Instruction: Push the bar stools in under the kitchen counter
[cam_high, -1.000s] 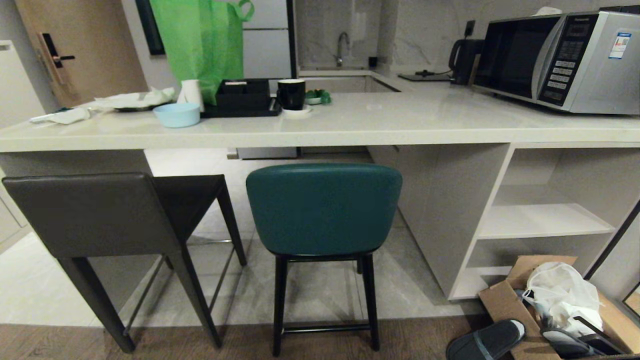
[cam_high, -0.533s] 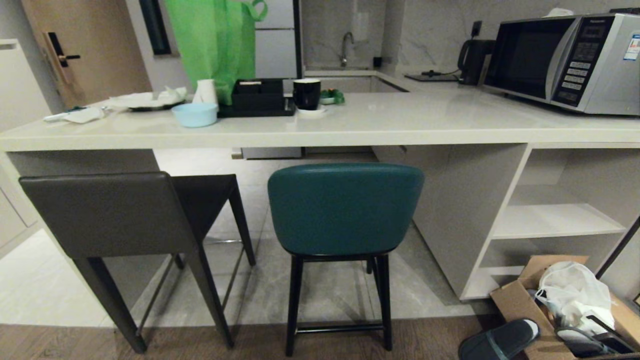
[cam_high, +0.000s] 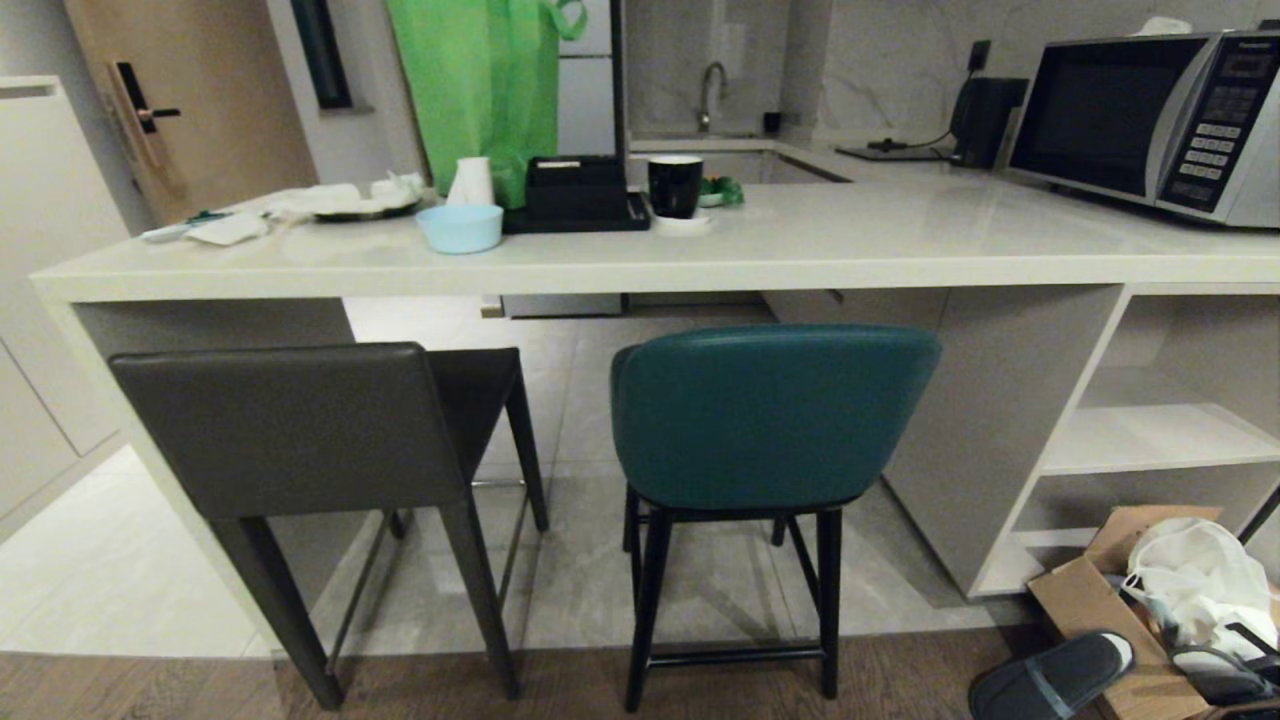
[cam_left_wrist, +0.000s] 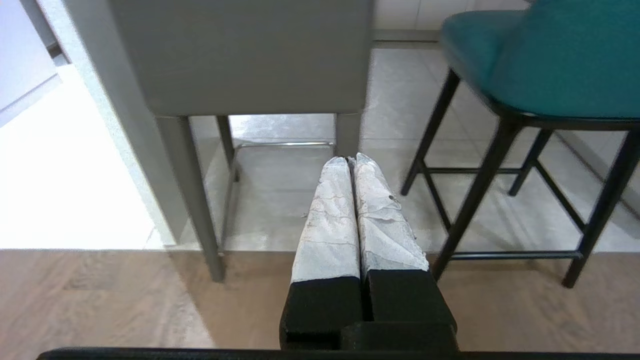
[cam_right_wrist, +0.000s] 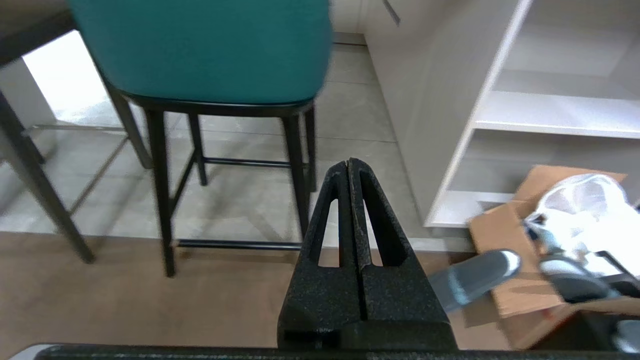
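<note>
Two bar stools stand in front of the kitchen counter (cam_high: 700, 262), backs toward me. The dark grey boxy stool (cam_high: 290, 430) is on the left, the teal stool (cam_high: 770, 415) with black legs on the right; both seats sit partly beneath the cream slab. Neither arm shows in the head view. My left gripper (cam_left_wrist: 351, 160) is shut and empty, low over the floor, short of the grey stool (cam_left_wrist: 240, 55). My right gripper (cam_right_wrist: 348, 164) is shut and empty, just right of the teal stool (cam_right_wrist: 200, 45) and clear of its legs.
On the counter are a microwave (cam_high: 1150, 120), black mug (cam_high: 675, 186), blue bowl (cam_high: 460, 228), black tray and green bag (cam_high: 485, 80). White shelves (cam_high: 1150, 440) fill the right side. A cardboard box (cam_high: 1100, 610) with a bag and slippers lies on the floor at right.
The whole head view has shifted: stools and counter now sit further right in the picture, so the camera has turned or moved left. The stools stand where they were relative to the counter.
</note>
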